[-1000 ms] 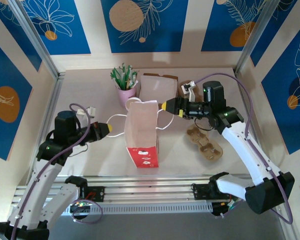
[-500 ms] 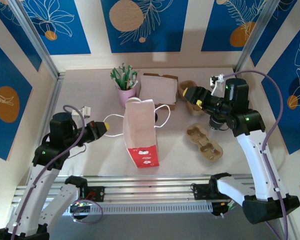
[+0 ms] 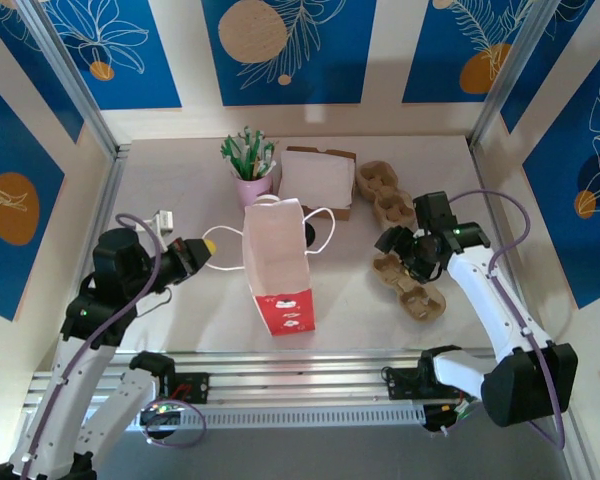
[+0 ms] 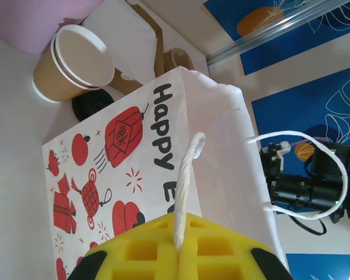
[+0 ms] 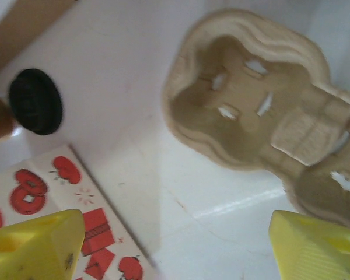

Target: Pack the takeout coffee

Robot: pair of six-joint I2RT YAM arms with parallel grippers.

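Upper left in the right wrist view, the tan paper cup beside the black plastic lid looks light and crushable, so grip mid-wall gently; right tool spread, left tool pinching the cord handle of the white paper bag.

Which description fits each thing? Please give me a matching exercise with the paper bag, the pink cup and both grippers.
1 paper bag
2 pink cup
3 left gripper
4 right gripper

A open, near pulp tray
B upright, red print
C shut on white handle
D holds green-white sticks

Pairs: 1-B, 2-D, 3-C, 4-A
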